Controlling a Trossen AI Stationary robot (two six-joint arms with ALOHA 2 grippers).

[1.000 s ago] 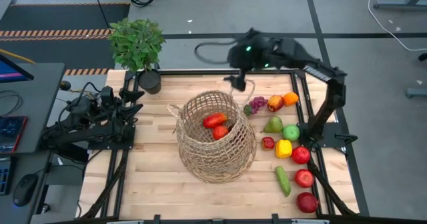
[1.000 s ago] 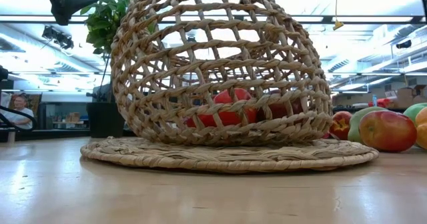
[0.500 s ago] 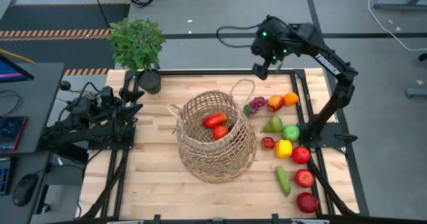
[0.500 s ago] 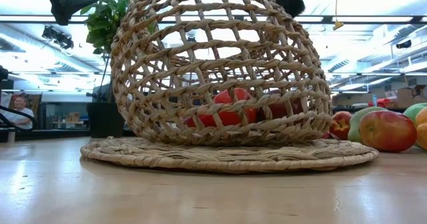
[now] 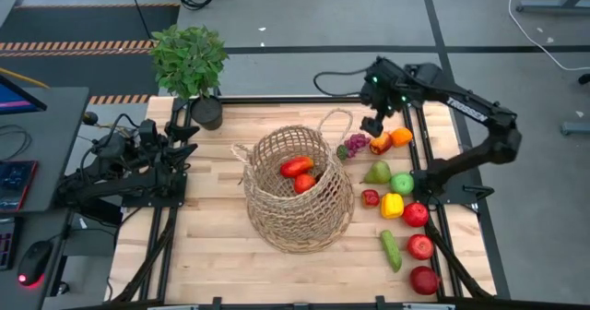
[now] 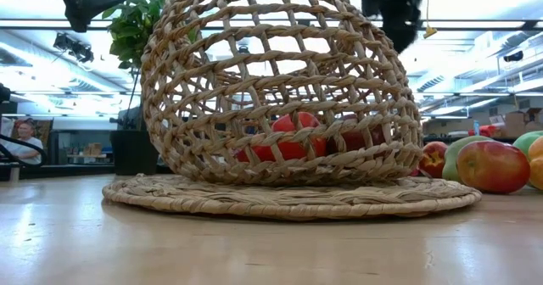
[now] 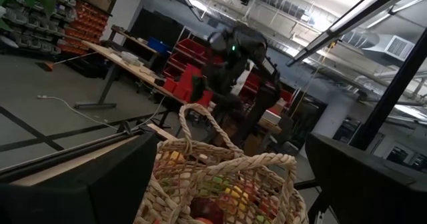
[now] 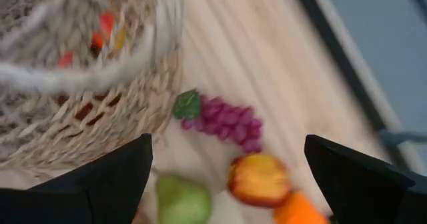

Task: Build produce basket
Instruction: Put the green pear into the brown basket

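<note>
The tan wicker basket [image 5: 300,188] stands on its flat base at the table's middle, with three red pieces of produce [image 5: 298,167] inside. The other produce lies on the table to its right: purple grapes [image 5: 355,145], a red-yellow fruit [image 5: 380,144], an orange [image 5: 401,137], a pear [image 5: 377,172], a green apple [image 5: 402,183], a yellow pepper [image 5: 393,205], red apples [image 5: 421,246] and a cucumber [image 5: 391,250]. My right gripper [image 5: 373,125] hangs open and empty above the grapes [image 8: 223,121] and the red-yellow fruit [image 8: 259,179]. My left gripper [image 5: 187,137] waits open at the table's left.
A potted green plant [image 5: 192,65] stands at the far left corner. One basket loop handle [image 5: 336,125] sticks up close to my right gripper. In the low view, the basket [image 6: 280,90] fills the middle and fruits [image 6: 494,166] lie at its right.
My right gripper has gone from above the basket's far rim toward the table's right edge, then toward the near edge and down, and now stands over the grapes and the red-yellow fruit. The basket and the produce have kept still.
</note>
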